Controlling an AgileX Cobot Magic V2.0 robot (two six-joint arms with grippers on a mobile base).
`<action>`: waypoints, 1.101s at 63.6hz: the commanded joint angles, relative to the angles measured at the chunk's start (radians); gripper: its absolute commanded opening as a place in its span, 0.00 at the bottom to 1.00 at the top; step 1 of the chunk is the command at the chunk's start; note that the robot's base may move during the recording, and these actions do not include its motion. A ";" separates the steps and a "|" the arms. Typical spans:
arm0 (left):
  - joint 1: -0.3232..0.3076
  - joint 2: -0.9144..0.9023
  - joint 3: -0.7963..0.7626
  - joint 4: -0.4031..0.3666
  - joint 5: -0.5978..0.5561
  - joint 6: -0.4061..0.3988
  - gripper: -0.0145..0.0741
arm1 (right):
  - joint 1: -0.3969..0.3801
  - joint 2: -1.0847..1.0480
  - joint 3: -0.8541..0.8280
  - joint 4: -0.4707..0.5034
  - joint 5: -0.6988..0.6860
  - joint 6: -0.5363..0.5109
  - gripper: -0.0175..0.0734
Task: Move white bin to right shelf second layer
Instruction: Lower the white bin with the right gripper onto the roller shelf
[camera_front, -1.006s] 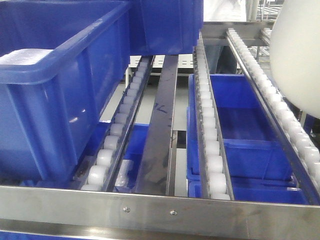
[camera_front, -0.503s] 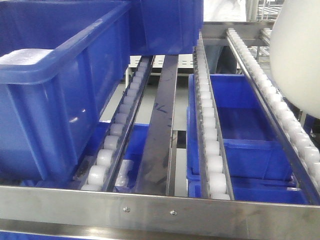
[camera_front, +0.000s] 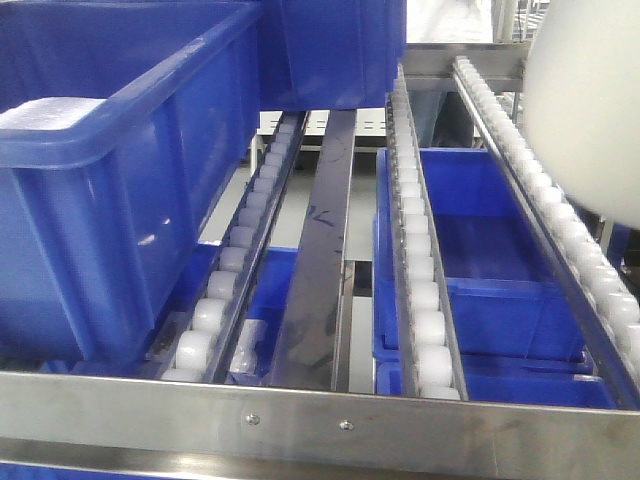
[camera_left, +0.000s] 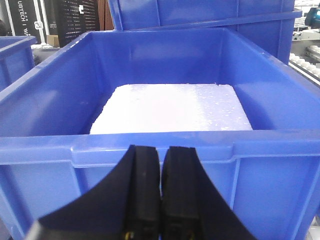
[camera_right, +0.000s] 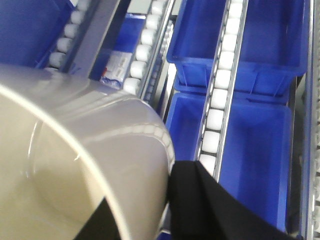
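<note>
The white bin (camera_front: 590, 110) hangs at the upper right of the front view, above the rightmost roller rail of the right shelf second layer (camera_front: 320, 415). Its base looks just above the rollers; I cannot tell whether it touches them. In the right wrist view the bin (camera_right: 90, 150) fills the left side. My right gripper (camera_right: 150, 190) is shut on its rim wall, one finger inside and one outside. My left gripper (camera_left: 161, 150) is shut and empty, just in front of the near wall of a blue crate (camera_left: 160, 60).
A large blue crate (camera_front: 110, 180) sits on the left roller rails, with a white foam slab (camera_left: 170, 107) inside. A second blue crate (camera_front: 335, 50) stands behind it. More blue crates (camera_front: 480, 260) lie on the level below, under the rails (camera_front: 415, 270).
The white bin has shifted left and further into the front view over the right rail. Nothing else has moved.
</note>
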 joint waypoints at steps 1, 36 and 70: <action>-0.003 -0.017 0.033 -0.006 -0.090 -0.007 0.26 | -0.002 0.072 -0.054 0.017 -0.104 -0.003 0.25; -0.003 -0.017 0.033 -0.006 -0.090 -0.007 0.26 | -0.002 0.479 -0.185 -0.001 -0.140 -0.003 0.25; -0.003 -0.017 0.033 -0.006 -0.090 -0.007 0.26 | -0.002 0.483 -0.068 -0.018 -0.220 -0.003 0.25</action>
